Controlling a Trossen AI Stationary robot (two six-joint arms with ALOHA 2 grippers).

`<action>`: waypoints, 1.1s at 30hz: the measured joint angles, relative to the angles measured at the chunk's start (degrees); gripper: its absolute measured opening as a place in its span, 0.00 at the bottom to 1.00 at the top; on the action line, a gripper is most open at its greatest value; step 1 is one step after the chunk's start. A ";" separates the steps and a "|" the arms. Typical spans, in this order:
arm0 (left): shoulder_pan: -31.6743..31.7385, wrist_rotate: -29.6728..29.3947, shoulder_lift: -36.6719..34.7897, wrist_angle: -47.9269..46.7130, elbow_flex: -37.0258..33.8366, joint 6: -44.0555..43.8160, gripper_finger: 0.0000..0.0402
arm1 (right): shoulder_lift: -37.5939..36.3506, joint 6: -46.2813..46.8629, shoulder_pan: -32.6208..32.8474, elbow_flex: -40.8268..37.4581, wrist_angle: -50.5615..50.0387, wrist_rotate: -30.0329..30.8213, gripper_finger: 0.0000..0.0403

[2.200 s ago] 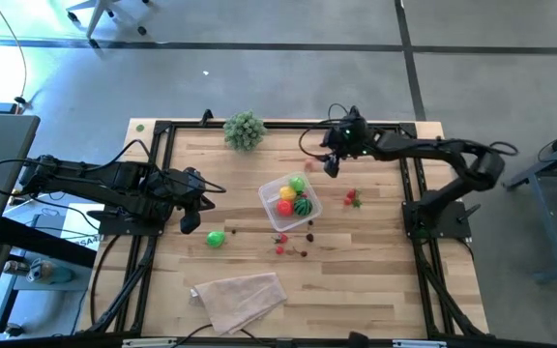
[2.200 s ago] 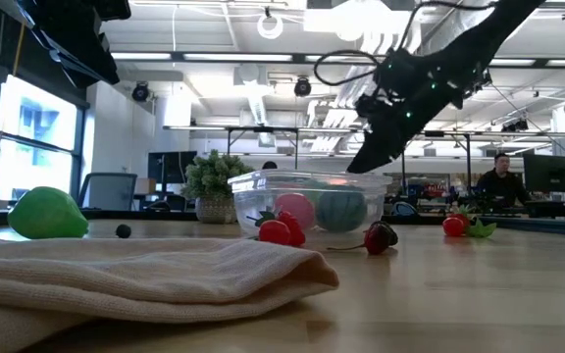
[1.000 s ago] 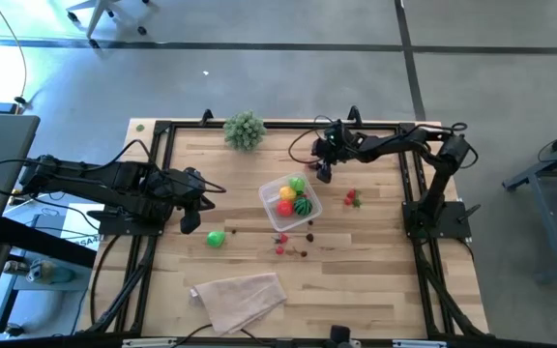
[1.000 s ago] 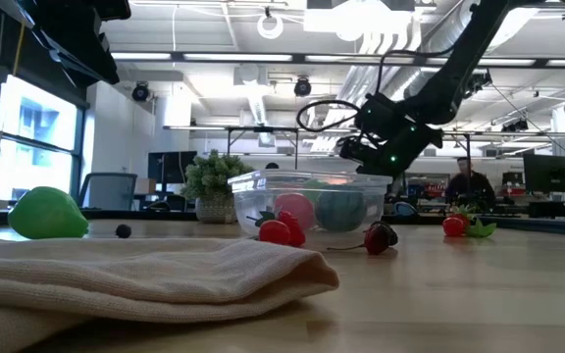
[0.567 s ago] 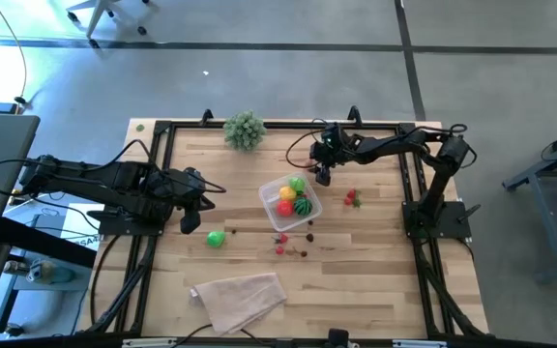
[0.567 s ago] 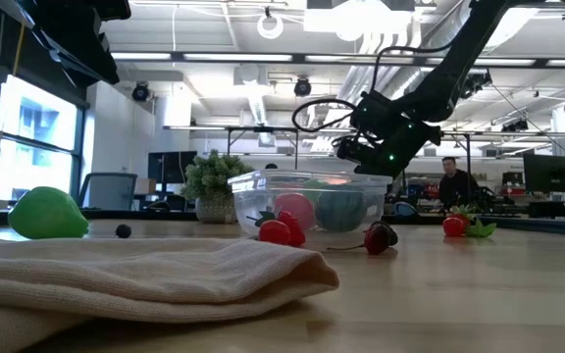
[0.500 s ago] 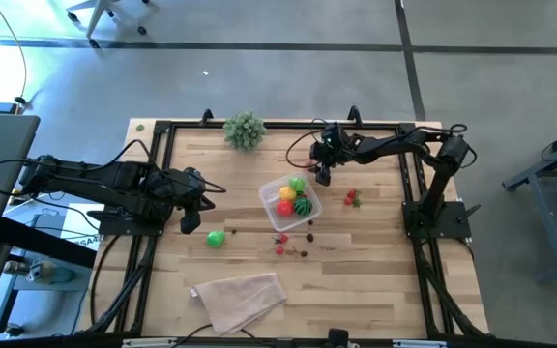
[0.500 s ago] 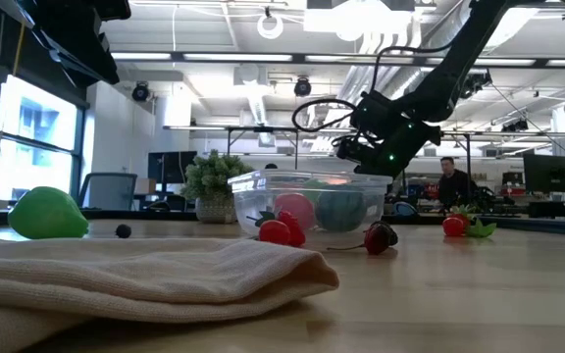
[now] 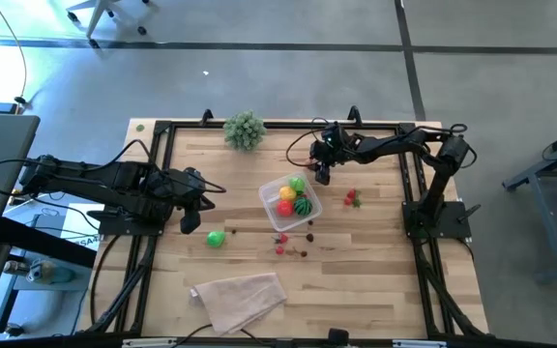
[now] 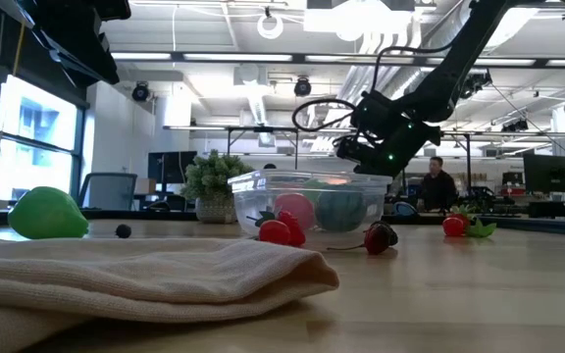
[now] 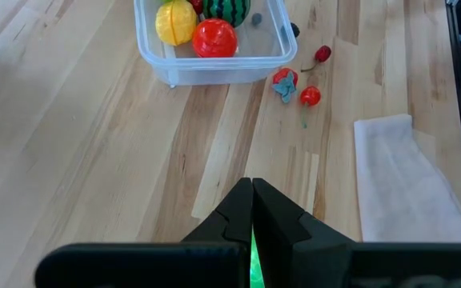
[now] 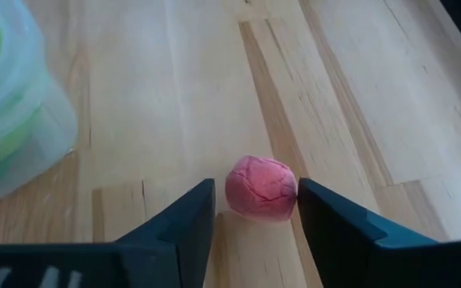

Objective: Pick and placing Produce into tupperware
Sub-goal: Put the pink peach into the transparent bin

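The right end effector (image 12: 248, 210) straddles a pink fruit (image 12: 261, 188) on the tabletop (image 12: 174, 96) beside the tupperware (image 12: 10, 128), fingers apart; the left end effector (image 11: 252, 200) is pinched together.

From my station I see a wooden table (image 9: 375, 280) with a black frame along its edges; a beige cloth (image 9: 239, 298) lies crumpled near the front edge, filling the foreground of the low view (image 10: 135, 275); a bushy pale-green plant ball (image 9: 245, 130) sits at the far edge; beyond the table, a person (image 10: 437, 186) shows among office desks, under ceiling lights.
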 joint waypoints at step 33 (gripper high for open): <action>-0.02 0.00 0.00 0.01 0.00 -0.02 0.00 | -0.07 3.02 -0.02 -0.04 2.27 0.00 0.24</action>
